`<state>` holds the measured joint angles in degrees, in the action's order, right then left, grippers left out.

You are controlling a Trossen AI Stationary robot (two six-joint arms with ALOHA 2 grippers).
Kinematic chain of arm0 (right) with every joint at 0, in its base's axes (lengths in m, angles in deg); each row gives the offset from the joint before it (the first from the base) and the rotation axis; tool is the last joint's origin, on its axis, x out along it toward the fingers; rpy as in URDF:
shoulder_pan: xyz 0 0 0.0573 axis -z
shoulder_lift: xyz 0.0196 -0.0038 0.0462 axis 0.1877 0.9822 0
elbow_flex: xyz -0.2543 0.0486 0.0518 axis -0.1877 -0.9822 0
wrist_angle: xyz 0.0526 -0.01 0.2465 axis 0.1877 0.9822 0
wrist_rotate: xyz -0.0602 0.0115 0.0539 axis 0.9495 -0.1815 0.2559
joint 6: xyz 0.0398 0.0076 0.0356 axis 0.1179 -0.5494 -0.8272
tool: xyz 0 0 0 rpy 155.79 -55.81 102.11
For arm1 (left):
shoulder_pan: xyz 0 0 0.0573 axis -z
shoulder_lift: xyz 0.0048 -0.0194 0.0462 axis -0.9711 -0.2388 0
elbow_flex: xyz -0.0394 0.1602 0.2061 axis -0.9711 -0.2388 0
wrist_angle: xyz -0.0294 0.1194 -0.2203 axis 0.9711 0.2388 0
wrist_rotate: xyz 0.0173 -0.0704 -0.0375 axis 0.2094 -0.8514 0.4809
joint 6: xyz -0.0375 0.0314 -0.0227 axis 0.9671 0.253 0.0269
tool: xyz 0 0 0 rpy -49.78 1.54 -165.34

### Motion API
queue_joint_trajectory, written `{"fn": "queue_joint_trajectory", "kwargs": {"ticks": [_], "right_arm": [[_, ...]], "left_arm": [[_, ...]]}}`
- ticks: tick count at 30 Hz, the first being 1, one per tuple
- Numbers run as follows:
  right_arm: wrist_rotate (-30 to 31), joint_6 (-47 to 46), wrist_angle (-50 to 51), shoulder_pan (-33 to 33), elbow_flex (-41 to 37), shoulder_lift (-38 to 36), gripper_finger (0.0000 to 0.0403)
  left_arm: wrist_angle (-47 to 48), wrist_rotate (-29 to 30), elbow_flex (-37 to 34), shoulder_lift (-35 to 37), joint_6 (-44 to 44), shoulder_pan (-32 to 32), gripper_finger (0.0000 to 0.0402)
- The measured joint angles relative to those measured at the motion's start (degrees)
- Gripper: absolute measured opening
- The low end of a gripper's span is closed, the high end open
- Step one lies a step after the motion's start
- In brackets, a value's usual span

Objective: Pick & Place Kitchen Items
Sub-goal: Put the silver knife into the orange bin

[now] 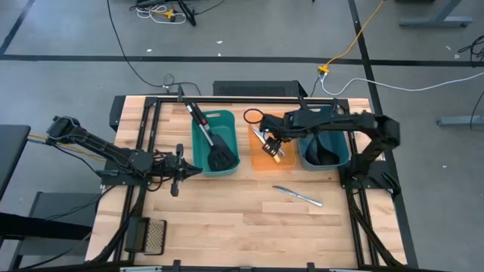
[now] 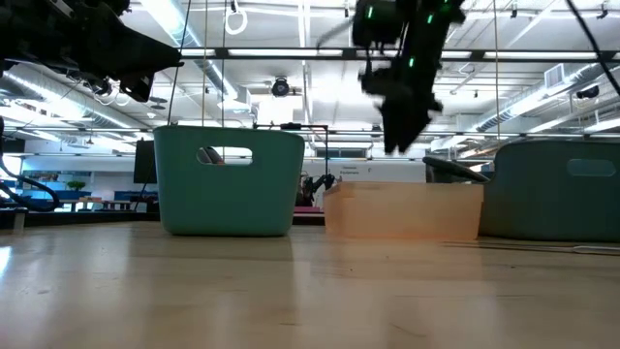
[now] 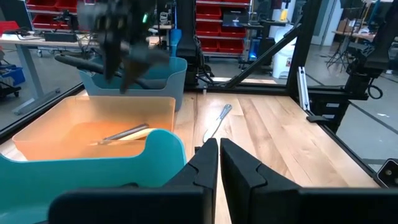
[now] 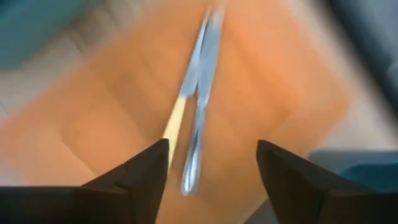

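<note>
Wooden table (image 1: 227, 219): carries three bins in a row toward its far edge, with loose cutlery on the open boards nearer the front.

Left teal bin (image 1: 214, 143): holds a black slotted spatula (image 1: 218, 155), blade down in the bin's near end, handle leaning out over the far rim; likely already sorted.

Right teal bin (image 1: 325, 149): at the right end of the row; a dark utensil lies inside, too shadowed to name.

Orange bin (image 1: 266, 151): middle of the row, apparently the place for knives. Inside lie a silver table knife (image 4: 200, 118) and a small yellow-handled knife (image 4: 177, 118), side by side and nearly parallel.

Right arm: stretched from its base at the right edge leftward over the right teal bin, wrist bent down. Right gripper (image 1: 272, 143) hangs over the orange bin, fingers spread wide and empty, the two knives directly below between them; it reads as a drop-off pose.

Left arm: held raised over the left side of the table. Left gripper (image 1: 178, 170) sits just left of the left teal bin, fingers pressed nearly together, holding nothing, waiting.

Second silver table knife (image 1: 297, 196): flat on the boards in front of the bins, right of centre, not yet sorted.

Mesh grater (image 1: 154, 236): near the front-left corner.
</note>
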<state>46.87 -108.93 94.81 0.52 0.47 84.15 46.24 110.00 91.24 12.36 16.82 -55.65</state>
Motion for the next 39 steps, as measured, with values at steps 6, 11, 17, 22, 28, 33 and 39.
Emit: {"fn": "queue_joint_trajectory", "kwargs": {"ticks": [6, 11, 17, 22, 28, 33, 39], "right_arm": [[4.9, 6.1, -4.7, -6.8, 0.1, -9.6, 0.0159], [4.3, 15.0, -18.7, -13.1, -6.6, -19.9, 0.0061], [2.9, 21.2, -36.3, -18.6, -19.9, -33.4, 0.0013], [3.6, 21.2, -46.0, -22.1, -31.6, -41.1, 0.0006], [6.4, 15.5, -47.6, -25.8, -41.3, -44.2, 0.0005], [6.9, 8.3, -46.6, -31.0, -43.4, -43.0, 0.0005], [8.3, -0.1, -41.8, -39.1, -41.2, -39.6, 0.0005]], "left_arm": [[0.0, 0.0, 0.0, 0.0, -0.1, 0.0, 0.0023], [0.0, 0.0, 0.0, 0.0, -1.9, 0.0, 0.0023], [0.0, 0.0, 0.0, 0.0, -2.2, 0.0, 0.0023], [0.0, 0.0, 0.0, 0.0, -2.2, 0.0, 0.0023], [0.0, 0.0, 0.0, 0.0, -2.1, 0.0, 0.0023], [0.0, 0.0, 0.0, 0.0, -1.9, 0.0, 0.0023], [0.0, 0.0, 0.0, 0.0, -1.8, 0.0, 0.0023]]}}
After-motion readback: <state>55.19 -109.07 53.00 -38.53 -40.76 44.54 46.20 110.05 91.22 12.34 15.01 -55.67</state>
